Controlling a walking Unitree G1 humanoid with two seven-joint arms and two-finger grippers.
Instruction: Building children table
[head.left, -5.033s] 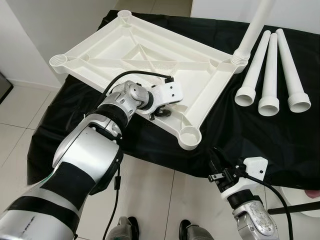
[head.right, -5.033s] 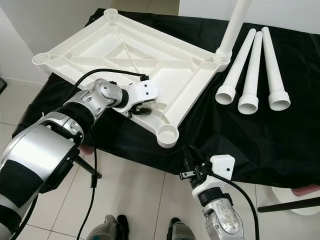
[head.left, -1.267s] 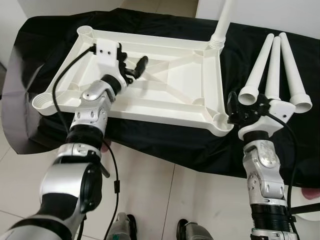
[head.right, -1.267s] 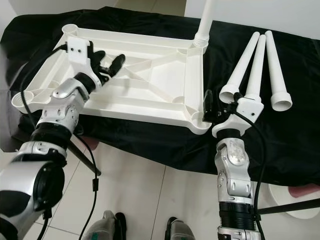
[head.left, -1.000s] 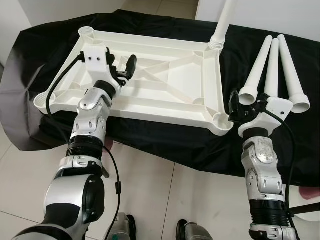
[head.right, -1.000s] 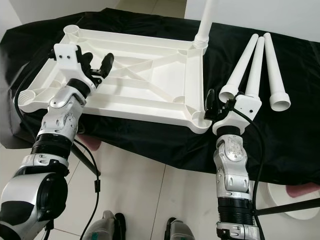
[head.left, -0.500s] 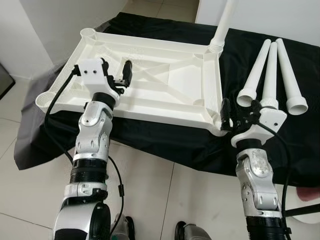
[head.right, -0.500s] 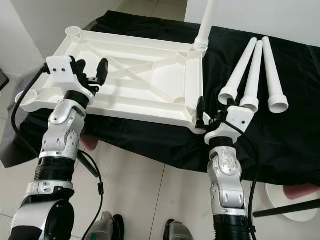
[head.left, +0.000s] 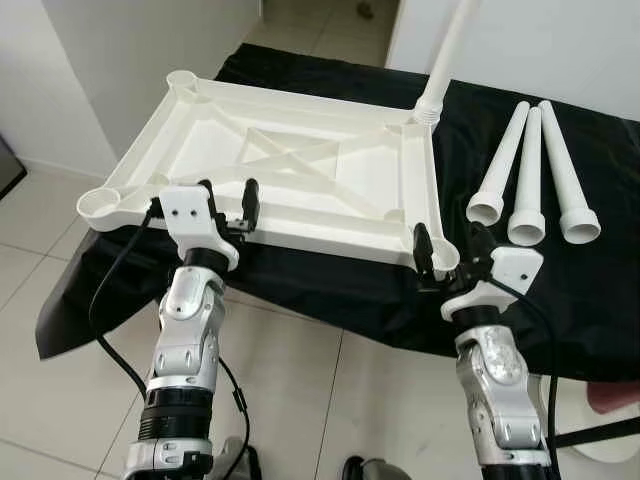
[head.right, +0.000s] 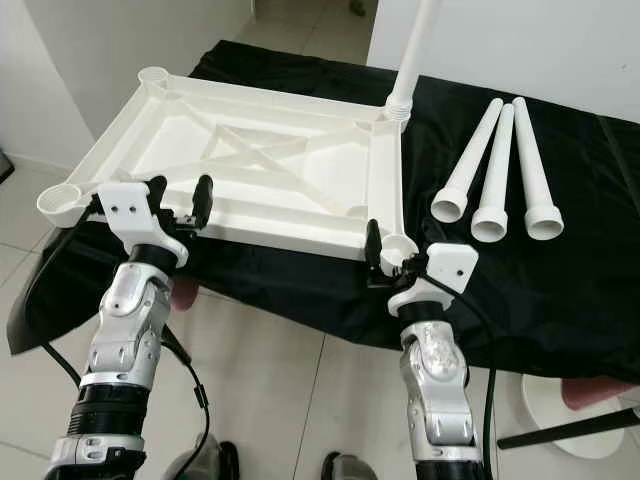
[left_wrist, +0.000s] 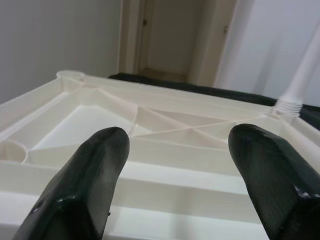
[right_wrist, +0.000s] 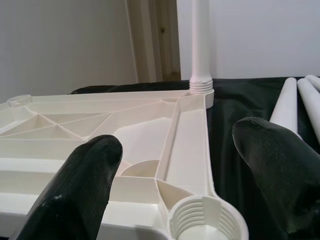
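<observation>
Tabletop (head.left: 300, 170), white moulded plastic, lies upside down on a black cloth (head.left: 560, 290), straight ahead of both my grippers. Its underside is a shallow tray of raised ribs crossing in an X, with a round threaded socket at each corner. One leg (head.left: 447, 55), a smooth white tube, stands upright in the far corner socket (right_wrist: 201, 86) on my right side. The near right socket (right_wrist: 207, 226), ringed with screw threads, sits just below and between the fingers (right_wrist: 85, 185) of my right gripper (head.left: 447, 252), which are spread wide with nothing in them. My left gripper (head.left: 228, 203) hovers at the near long edge, its rounded matte black fingers (left_wrist: 87, 185) also spread wide and empty, the rim below them. Beyond my right gripper and to its right, three loose legs (head.left: 528, 175) lie side by side on the cloth, tapered tubes with their flared open ends toward me.
</observation>
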